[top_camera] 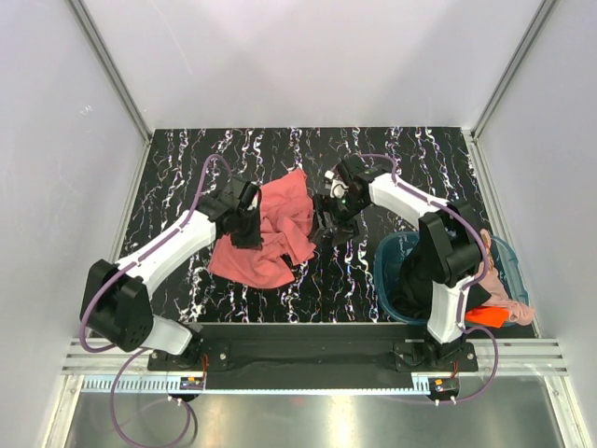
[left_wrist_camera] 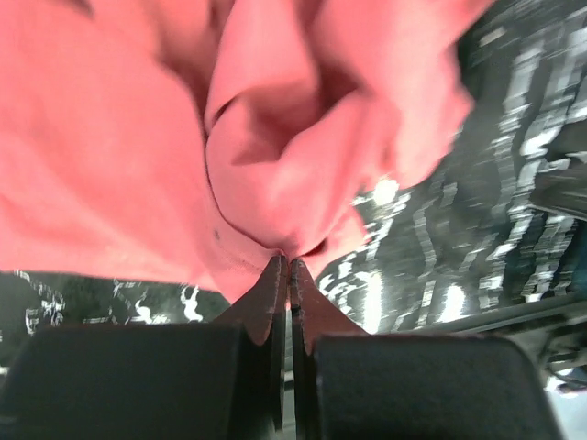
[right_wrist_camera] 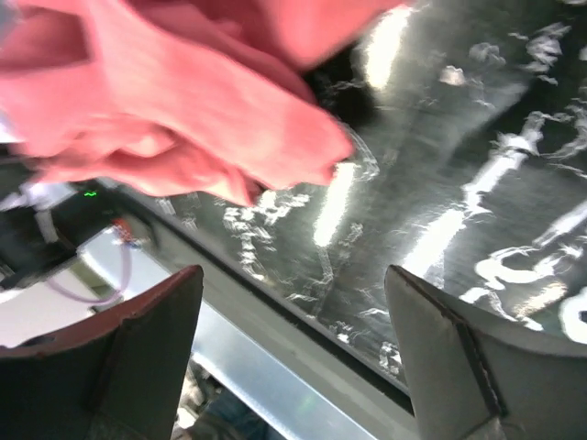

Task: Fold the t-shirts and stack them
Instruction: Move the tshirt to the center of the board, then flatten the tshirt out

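A salmon-red t-shirt (top_camera: pixel 278 229) lies crumpled on the black marbled table (top_camera: pixel 187 177), left of centre. My left gripper (top_camera: pixel 245 224) sits at its left edge, shut on a fold of the salmon-red t-shirt (left_wrist_camera: pixel 275 174), the fabric pinched between the closed fingertips (left_wrist_camera: pixel 277 268). My right gripper (top_camera: pixel 334 217) hangs just right of the shirt, open, with nothing between its fingers (right_wrist_camera: pixel 147 321); the red cloth (right_wrist_camera: pixel 183 119) lies beyond them. A black t-shirt (top_camera: pixel 410 285), a pale pink one (top_camera: pixel 499 289) and an orange one (top_camera: pixel 485 317) sit in and over the basket.
A round teal basket (top_camera: pixel 387 275) stands at the near right, partly hidden behind the right arm's base. Grey walls close in the table on three sides, and a metal rail (top_camera: pixel 308 359) runs along the near edge.
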`<state>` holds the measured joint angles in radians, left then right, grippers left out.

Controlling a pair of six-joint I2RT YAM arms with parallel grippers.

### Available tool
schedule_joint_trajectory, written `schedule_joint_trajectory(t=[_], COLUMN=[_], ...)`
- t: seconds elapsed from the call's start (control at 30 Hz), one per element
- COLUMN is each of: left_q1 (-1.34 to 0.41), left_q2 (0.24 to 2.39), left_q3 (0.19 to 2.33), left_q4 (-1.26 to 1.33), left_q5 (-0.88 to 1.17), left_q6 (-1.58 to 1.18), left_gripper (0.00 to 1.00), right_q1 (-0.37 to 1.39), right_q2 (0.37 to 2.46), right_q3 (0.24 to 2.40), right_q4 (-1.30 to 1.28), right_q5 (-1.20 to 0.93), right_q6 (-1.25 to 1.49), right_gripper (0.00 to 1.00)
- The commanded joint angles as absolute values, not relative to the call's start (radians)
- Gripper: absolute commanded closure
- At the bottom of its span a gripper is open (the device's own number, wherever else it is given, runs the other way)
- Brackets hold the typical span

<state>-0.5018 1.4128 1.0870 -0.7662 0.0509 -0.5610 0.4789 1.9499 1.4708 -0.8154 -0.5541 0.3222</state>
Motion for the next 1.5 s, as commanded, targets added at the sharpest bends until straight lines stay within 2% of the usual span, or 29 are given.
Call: schedule_joint_trajectory(t=[0.0, 0.07, 0.2, 0.33, 0.53, 0.67, 0.8, 0.87, 0.9, 0.97, 1.1, 1.23, 1.4, 1.43, 1.47], left_q1=[-0.492, -0.491, -0.491, -0.491, -0.488, -0.486, -0.479, -0.477, -0.476, -0.472, -0.468, -0.465, -0.465, -0.465, -0.465], left_q2=[1.382, 1.385, 1.407, 1.422, 1.422, 1.417, 1.408, 1.405, 1.405, 1.402, 1.388, 1.378, 1.356, 1.348, 1.332], left_q3=[1.095, 1.091, 1.101, 1.108, 1.114, 1.111, 1.108, 1.106, 1.104, 1.106, 1.103, 1.089, 1.036, 1.034, 1.034], left_q4=[-0.732, -0.723, -0.719, -0.716, -0.732, -0.739, -0.745, -0.746, -0.746, -0.747, -0.746, -0.738, -0.707, -0.713, -0.727], left_q5=[0.054, 0.061, 0.078, 0.092, 0.095, 0.095, 0.097, 0.098, 0.1, 0.101, 0.094, 0.089, 0.101, 0.097, 0.088], left_q6=[-0.548, -0.548, -0.549, -0.546, -0.537, -0.529, -0.523, -0.517, -0.517, -0.514, -0.514, -0.517, -0.529, -0.535, -0.541], left_gripper=[1.0, 1.0, 1.0, 1.0, 1.0, 1.0, 1.0, 1.0, 1.0, 1.0, 0.98, 0.89, 0.86, 0.81, 0.7], right_q1=[0.476, 0.476, 0.477, 0.476, 0.476, 0.476, 0.477, 0.476, 0.477, 0.476, 0.476, 0.472, 0.474, 0.474, 0.472], right_q2=[1.888, 1.94, 2.028, 2.055, 2.111, 2.144, 2.158, 2.152, 2.152, 2.132, 2.007, 1.928, 1.772, 1.746, 1.717], right_q3=[1.471, 1.492, 1.497, 1.494, 1.502, 1.512, 1.503, 1.49, 1.491, 1.505, 1.548, 1.838, 2.026, 2.069, 2.083], right_q4=[-0.695, -0.715, -0.739, -0.646, -0.594, -0.577, -0.568, -0.549, -0.551, -0.574, -0.613, -0.872, -0.942, -0.933, -0.907], right_q5=[-0.656, -0.684, -0.644, -0.631, -0.618, -0.647, -0.672, -0.686, -0.687, -0.674, -0.559, -0.259, -0.153, -0.155, -0.161], right_q6=[0.38, 0.342, 0.256, 0.271, 0.304, 0.316, 0.327, 0.339, 0.342, 0.345, 0.36, 0.365, 0.362, 0.365, 0.367], right_gripper=[0.12, 0.16, 0.3, 0.41, 0.43, 0.55, 0.58, 0.67, 0.85, 1.0, 1.0, 1.0, 1.0, 1.0, 1.0])
